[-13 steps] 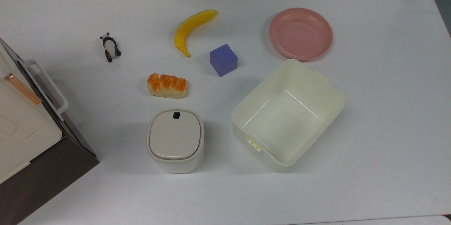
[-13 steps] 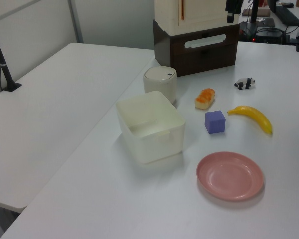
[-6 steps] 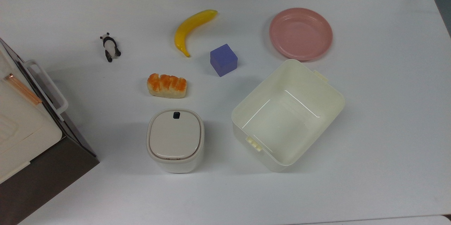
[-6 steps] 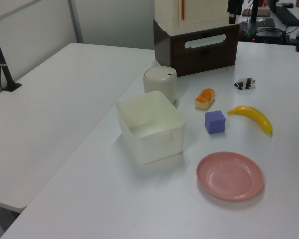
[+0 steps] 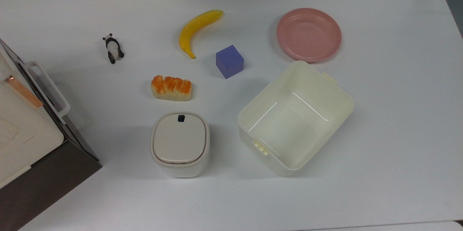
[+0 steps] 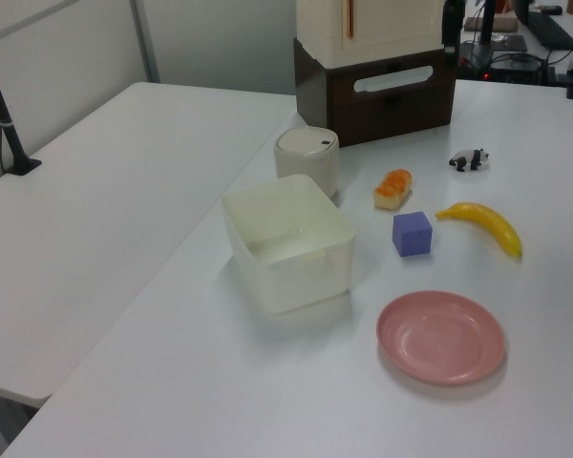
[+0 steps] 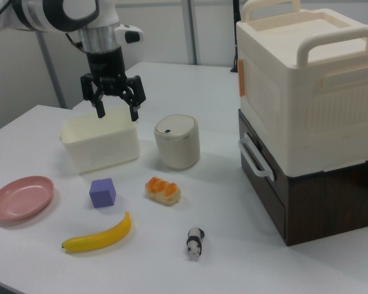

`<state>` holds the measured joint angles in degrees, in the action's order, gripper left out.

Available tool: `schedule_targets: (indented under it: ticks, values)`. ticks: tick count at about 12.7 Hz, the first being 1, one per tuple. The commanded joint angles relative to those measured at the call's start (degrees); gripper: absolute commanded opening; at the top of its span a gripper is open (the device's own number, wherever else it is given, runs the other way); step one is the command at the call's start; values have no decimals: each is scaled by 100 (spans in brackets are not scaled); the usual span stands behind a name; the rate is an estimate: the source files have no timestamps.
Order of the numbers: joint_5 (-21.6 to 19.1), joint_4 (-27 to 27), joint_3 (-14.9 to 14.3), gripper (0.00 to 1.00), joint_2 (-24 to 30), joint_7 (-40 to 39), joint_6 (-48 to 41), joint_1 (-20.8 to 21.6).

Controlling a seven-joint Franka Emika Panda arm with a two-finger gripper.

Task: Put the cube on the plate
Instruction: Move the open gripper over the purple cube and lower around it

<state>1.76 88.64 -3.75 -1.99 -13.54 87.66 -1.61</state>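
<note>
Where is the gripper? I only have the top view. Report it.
Observer: In the right view the gripper hangs in the air, seen against the top edge of the cream tub.
Operator: State its fingers.
Observer: Spread open, holding nothing.
Operator: Place the cube relative to it.
Observer: In the right view the cube sits on the table below the gripper, well apart from it. The plate lies further toward the right view's left.

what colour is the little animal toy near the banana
Black and white, a panda figure. It shows best in the top view, to the left of the banana.
</note>
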Motion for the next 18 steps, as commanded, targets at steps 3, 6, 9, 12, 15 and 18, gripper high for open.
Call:
schedule_targets:
  ticks: [3,6,9,12,15,18]
  values:
    - [350,776,541,100,85,-176,523,90]
    - [491,927,849,100,-178,-176,717,90]
    - [614,927,955,100,-468,-176,831,247]
    - [808,962,1025,100,-776,-167,849,458]
    - [1070,1119,1218,100,-926,-123,919,529]
    - [1185,1243,1236,100,-1075,-114,1042,661]
